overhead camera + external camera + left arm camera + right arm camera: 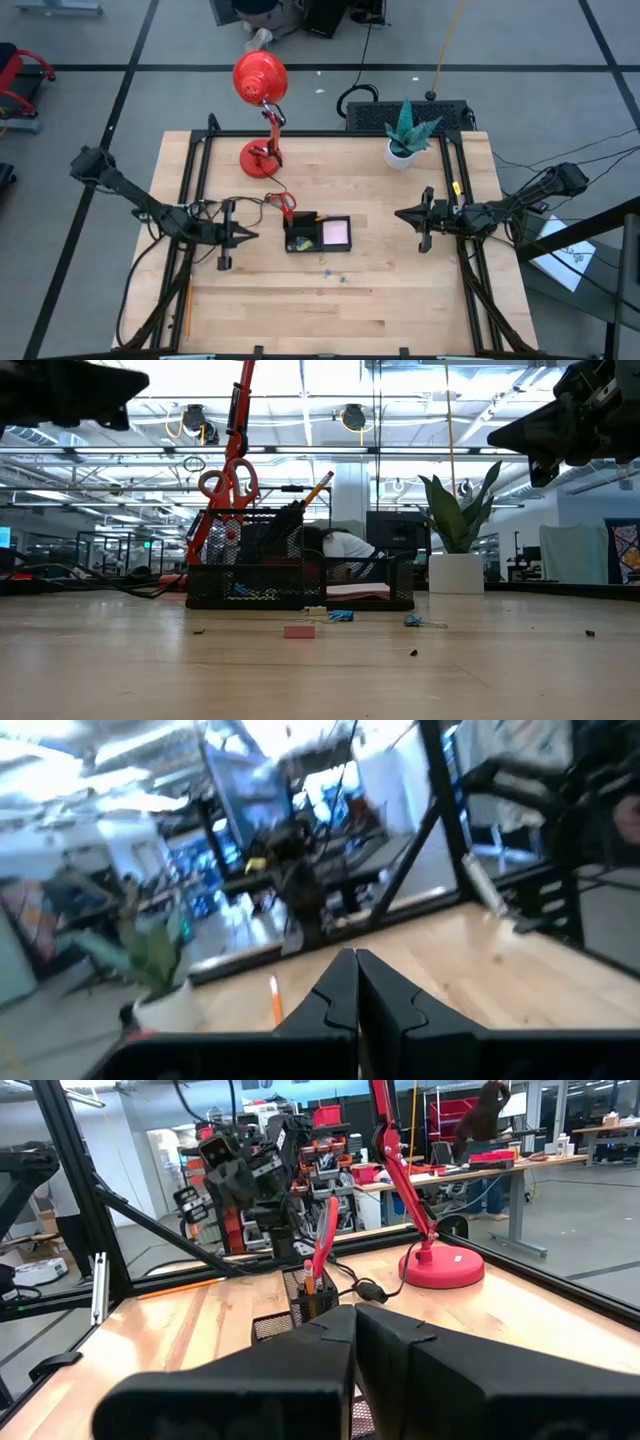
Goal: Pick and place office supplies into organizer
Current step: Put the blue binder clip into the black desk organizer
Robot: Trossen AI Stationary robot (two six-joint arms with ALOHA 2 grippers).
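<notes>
Lying with its long side across the surface (400, 300), the black organizer (317, 233) sits between the two tools, closer to the left tool (250, 236) than to the right tool (400, 213). Its tall mesh section is on the end nearest the left tool and holds red-handled scissors (228, 484) standing handles up, plus an orange pencil (318, 488) leaning with its upper end tipped toward the right tool's side. A pale pink sticky-note pad (336, 232) lies flat in the low section on the end toward the right tool. Small blue clips (341, 616) and a pink eraser (299, 631) lie loose on the surface just in front of the organizer. Both arms reach in level from opposite edges, tips pointing at each other above the surface, and each tool's fingers are pressed together, holding nothing.
</notes>
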